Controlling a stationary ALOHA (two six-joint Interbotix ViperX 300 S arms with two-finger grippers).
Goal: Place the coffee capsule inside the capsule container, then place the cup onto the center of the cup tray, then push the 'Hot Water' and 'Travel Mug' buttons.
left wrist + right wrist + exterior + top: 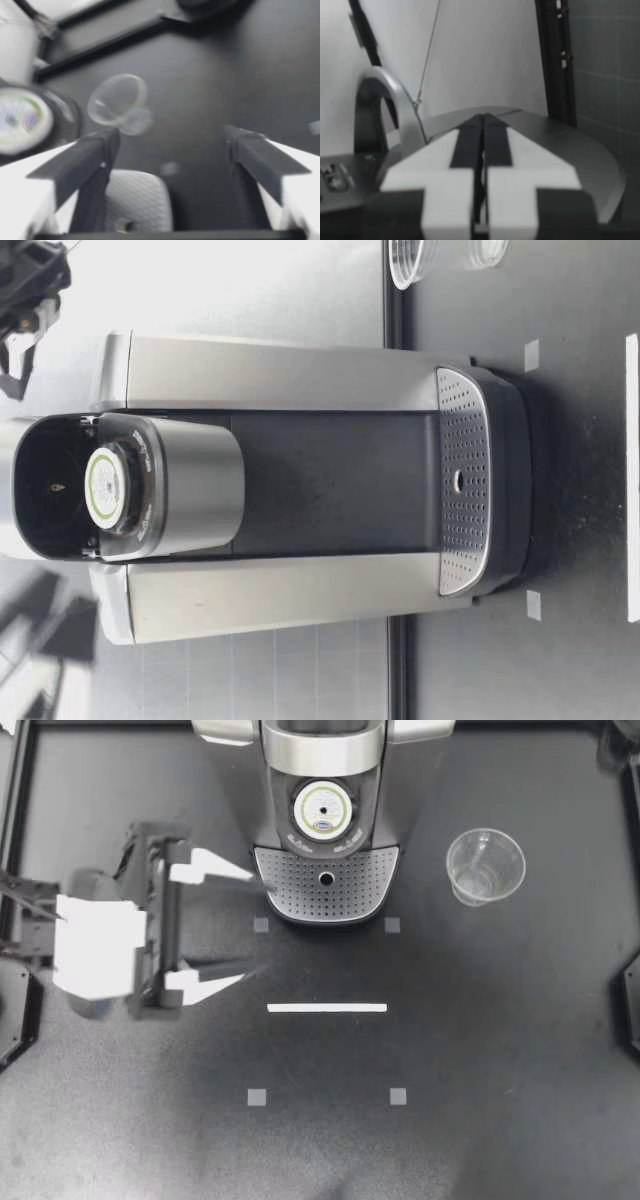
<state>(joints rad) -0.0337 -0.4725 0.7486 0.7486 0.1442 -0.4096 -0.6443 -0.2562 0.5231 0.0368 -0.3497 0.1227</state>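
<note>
- While empty, the left gripper [248, 925] has its fingers spread wide with nothing between them. It hovers just left of the cup tray [300, 885], tips aimed right toward it.
- Right gripper [481, 117]: fingers pressed together, holding nothing. It doesn't show from above, so it is probably parked off the right side.
- Coffee capsule [323, 808] sits in the capsule container [358, 788] of the coffee machine [320, 750], foil up. Step one looks done.
- Cup [485, 866] stands upright, mouth up, on the table [500, 1050] right of the machine, apart from the tray, which is bare.
- Key relation: the cup lies right of the left fingers with the machine's front between them, long axis vertical. It is on the right arm's side, so a grasp from the right looks the better call.
- Buttons can't be made out.
</note>
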